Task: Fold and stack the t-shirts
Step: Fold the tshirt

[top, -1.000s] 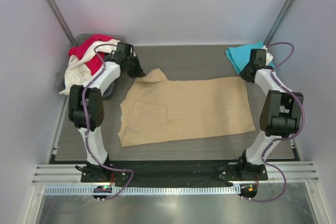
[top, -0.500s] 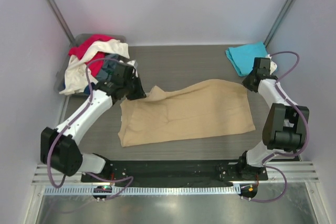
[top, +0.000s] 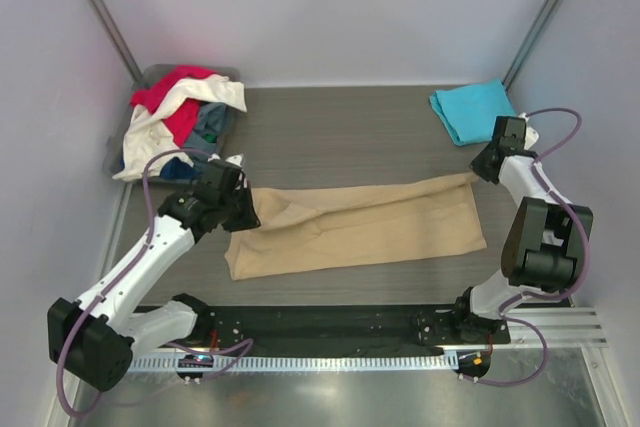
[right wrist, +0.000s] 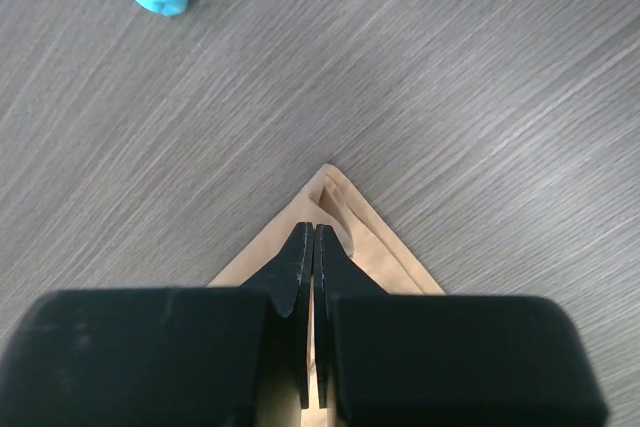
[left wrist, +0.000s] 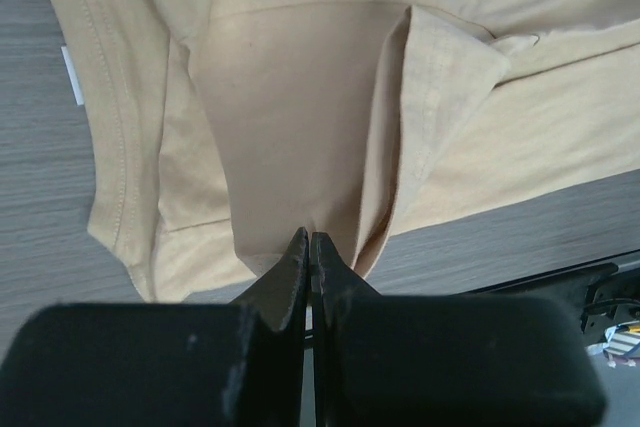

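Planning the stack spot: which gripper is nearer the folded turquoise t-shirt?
Right. The right gripper pinches a corner of the tan t-shirt near the turquoise t-shirt; the left gripper grips its other end, far to the left.

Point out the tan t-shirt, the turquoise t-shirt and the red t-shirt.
tan t-shirt (top: 370, 222): top external view, middle of the body cloth.
turquoise t-shirt (top: 470, 110): top external view, centre of the folded cloth.
red t-shirt (top: 160, 94): top external view, its bunched far part.
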`<action>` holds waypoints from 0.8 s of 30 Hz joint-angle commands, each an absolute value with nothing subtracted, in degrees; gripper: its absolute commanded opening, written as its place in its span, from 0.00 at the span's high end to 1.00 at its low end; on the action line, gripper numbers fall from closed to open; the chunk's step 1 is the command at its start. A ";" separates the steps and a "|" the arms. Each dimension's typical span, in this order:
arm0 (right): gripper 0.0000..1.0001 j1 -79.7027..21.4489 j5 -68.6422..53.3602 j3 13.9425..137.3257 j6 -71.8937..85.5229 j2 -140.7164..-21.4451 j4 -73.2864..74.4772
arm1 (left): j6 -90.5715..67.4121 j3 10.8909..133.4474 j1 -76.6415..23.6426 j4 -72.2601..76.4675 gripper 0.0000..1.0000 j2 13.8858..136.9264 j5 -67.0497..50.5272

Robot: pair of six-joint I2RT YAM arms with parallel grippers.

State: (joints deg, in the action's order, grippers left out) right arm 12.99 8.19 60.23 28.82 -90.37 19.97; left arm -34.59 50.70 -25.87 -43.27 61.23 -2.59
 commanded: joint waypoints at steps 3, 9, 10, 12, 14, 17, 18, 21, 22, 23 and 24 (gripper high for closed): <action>0.99 13.27 8.17 58.63 29.27 -87.98 18.98 | -35.86 49.49 -26.81 -45.08 1.00 58.19 -2.55; 0.99 13.27 7.91 53.53 30.85 -83.85 19.25 | -37.52 47.99 -27.42 -48.07 1.00 54.59 -3.69; 0.99 13.27 8.26 51.79 30.94 -82.11 19.25 | -37.79 47.99 -27.60 -48.77 1.00 53.71 -3.78; 0.91 14.15 8.61 50.45 31.55 -80.95 19.51 | -38.49 48.08 -28.30 -51.48 0.95 52.74 -4.21; 0.36 15.11 8.44 49.40 31.64 -79.98 19.95 | -40.07 48.69 -28.65 -54.13 0.83 51.77 -5.36; 0.07 16.43 8.97 50.27 31.29 -79.02 21.18 | -41.13 49.04 -28.83 -59.57 0.66 49.23 -7.03; 0.07 16.35 8.79 50.80 30.77 -78.58 21.79 | -41.22 49.30 -28.83 -60.29 0.63 48.17 -6.51; 0.08 14.43 10.10 52.56 30.06 -75.33 22.24 | -41.66 49.92 -28.92 -59.95 0.58 44.92 -3.17; 0.09 11.11 11.15 52.99 29.54 -74.28 22.24 | -42.01 49.66 -28.83 -58.64 0.57 44.56 -2.99; 0.09 8.64 12.03 53.26 29.27 -72.96 22.32 | -42.53 48.79 -28.83 -55.58 0.55 44.65 -3.08; 0.09 6.44 13.43 53.44 29.18 -72.69 22.32 | -42.80 48.17 -28.83 -53.89 0.51 45.08 -2.90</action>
